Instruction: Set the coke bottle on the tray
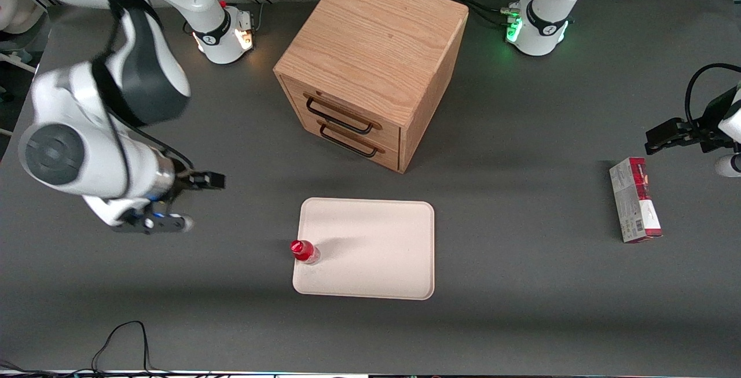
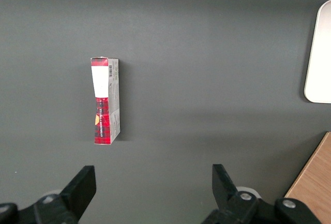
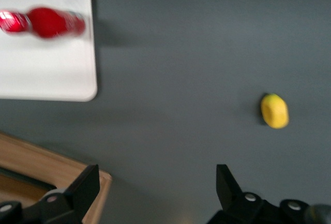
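The bottle (image 1: 304, 251) is stood upright on the tray (image 1: 376, 262), just inside its edge – the placing looks done. The gripper (image 1: 173, 216) is held clear toward the working arm's end, fingers spread and empty – nothing is gripped

Even overhead light, soft shadows (right wrist view motion-blurred).

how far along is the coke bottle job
It looks done: the coke bottle stands upright on the tray, just inside the rim nearest the working arm. Nothing is in hand: the hand is open, empty, and well clear of the tray. Nothing obvious is left.
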